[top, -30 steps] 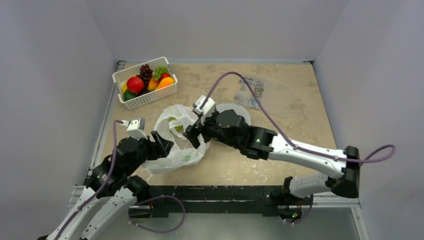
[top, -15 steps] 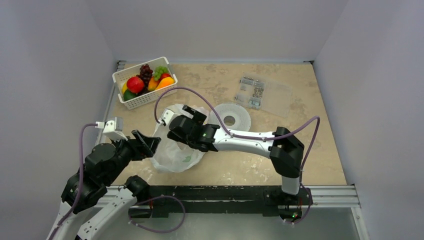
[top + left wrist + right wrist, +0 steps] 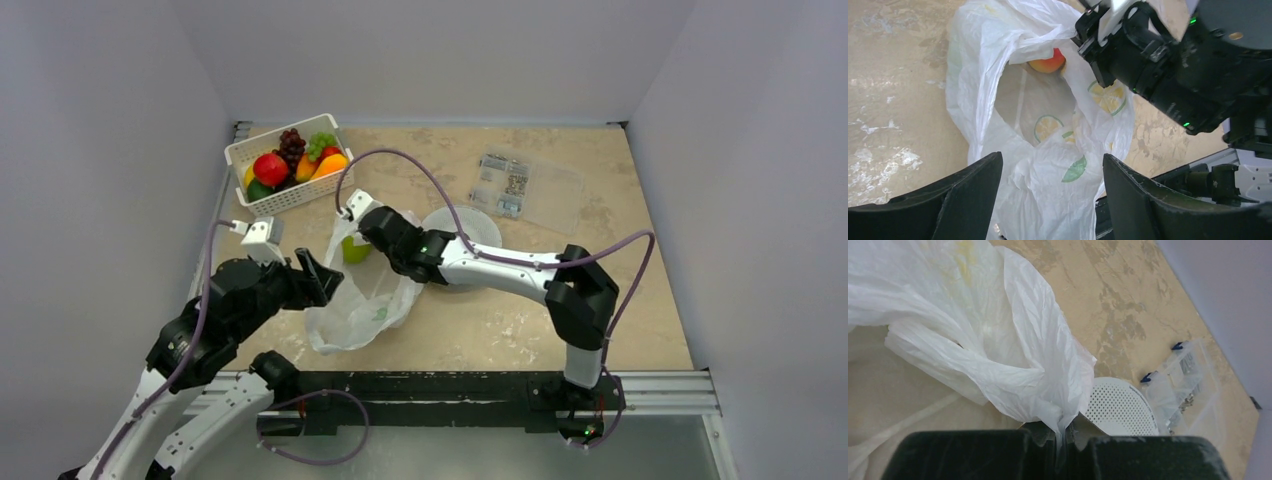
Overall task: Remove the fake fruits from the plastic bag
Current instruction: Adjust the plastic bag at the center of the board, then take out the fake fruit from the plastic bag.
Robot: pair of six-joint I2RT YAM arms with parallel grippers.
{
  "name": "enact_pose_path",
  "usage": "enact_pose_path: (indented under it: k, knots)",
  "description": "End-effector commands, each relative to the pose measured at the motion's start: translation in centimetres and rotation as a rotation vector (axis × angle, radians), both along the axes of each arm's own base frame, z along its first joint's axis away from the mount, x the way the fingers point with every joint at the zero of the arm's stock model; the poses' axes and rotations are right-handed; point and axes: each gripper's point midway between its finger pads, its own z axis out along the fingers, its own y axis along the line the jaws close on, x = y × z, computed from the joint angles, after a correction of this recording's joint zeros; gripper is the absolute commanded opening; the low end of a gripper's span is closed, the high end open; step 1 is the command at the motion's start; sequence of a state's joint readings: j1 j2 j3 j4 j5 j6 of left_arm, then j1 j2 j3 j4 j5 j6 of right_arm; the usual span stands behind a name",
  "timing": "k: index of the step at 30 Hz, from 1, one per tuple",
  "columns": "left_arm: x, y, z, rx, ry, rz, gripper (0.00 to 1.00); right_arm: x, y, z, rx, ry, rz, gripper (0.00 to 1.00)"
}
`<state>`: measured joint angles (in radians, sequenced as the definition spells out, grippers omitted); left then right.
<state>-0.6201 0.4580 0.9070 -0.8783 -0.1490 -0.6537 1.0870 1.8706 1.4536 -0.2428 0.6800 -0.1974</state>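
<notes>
Beige table (image 3: 600,250), 1 plastic bag (image 3: 365,305), at least 2 fruits inside

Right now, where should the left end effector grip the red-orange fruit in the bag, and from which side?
Probably across its round body, entering through the plastic bag's open mouth, which faces the left end effector. The red-orange fruit lies at the far end, half under a fold that the right end effector pinches.

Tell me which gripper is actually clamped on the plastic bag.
The right gripper: its jaws are shut on a gathered fold of the plastic bag. The left gripper stands wide open at the bag, pinching nothing.
</notes>
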Motion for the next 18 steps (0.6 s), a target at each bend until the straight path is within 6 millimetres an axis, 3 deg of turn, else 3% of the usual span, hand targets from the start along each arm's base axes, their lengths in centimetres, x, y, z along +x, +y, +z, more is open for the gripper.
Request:
enact_pose_path:
  k: [1, 8, 14, 18]
  knots:
    - [1.1, -2.7, 0.7, -0.015, -0.013, -0.104, 0.72, -0.7, 1.9, 5.0, 0.290, 0.029, 0.096, 0.00]
    - [2.0, -8.2, -0.7, -0.056, 0.021, -0.339, 0.64, -1.8, 2.9, 6.1, 0.449, 0.143, 0.191, 0.00]
    - [5.2, -8.4, -4.8, 0.075, 0.055, -0.282, 0.49, -1.7, 2.8, 6.0, 0.534, 0.202, 0.177, 0.00]
    - [7.1, -8.5, -6.6, 0.217, 0.073, -0.214, 0.49, -1.9, 2.7, 6.1, 0.588, 0.249, 0.160, 0.00]
